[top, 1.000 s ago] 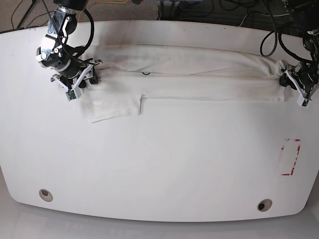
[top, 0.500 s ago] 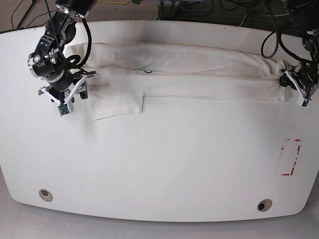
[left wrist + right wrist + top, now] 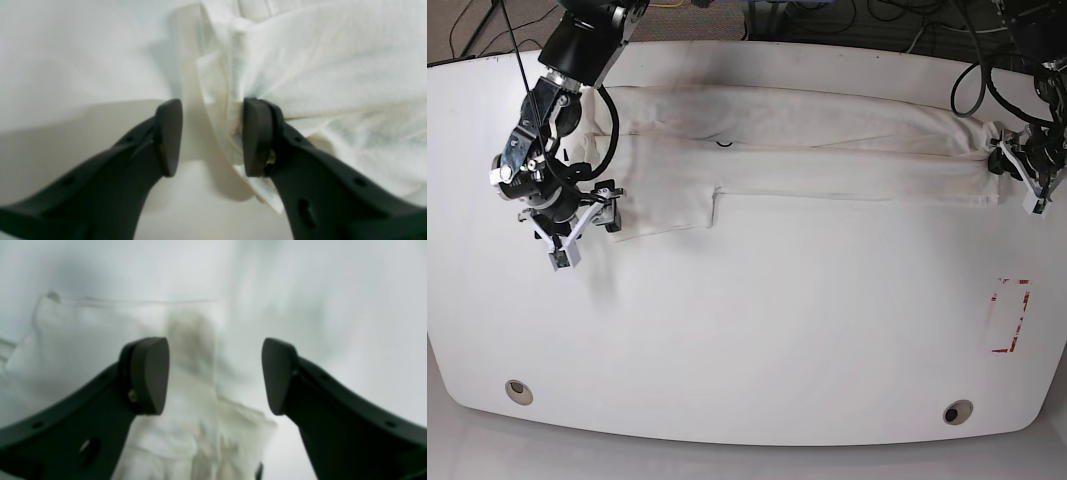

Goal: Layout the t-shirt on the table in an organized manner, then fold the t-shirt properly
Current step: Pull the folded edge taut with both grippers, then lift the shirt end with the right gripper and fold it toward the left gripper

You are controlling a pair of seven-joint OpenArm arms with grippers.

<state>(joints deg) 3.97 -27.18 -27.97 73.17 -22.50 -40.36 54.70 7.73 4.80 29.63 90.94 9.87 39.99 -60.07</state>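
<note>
A large white table (image 3: 747, 330) with rounded corners is carrying a white t-shirt (image 3: 827, 160), lying folded into a long band along its far side. Two round grommet holes (image 3: 518, 391) are sitting near its front edge, a red-and-white tape mark (image 3: 1010, 316) at one end.

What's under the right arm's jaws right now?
Under the open right gripper lie the t-shirt's rumpled end and bare table. The jaws are off the cloth. What the cloth covers cannot be seen.
</note>
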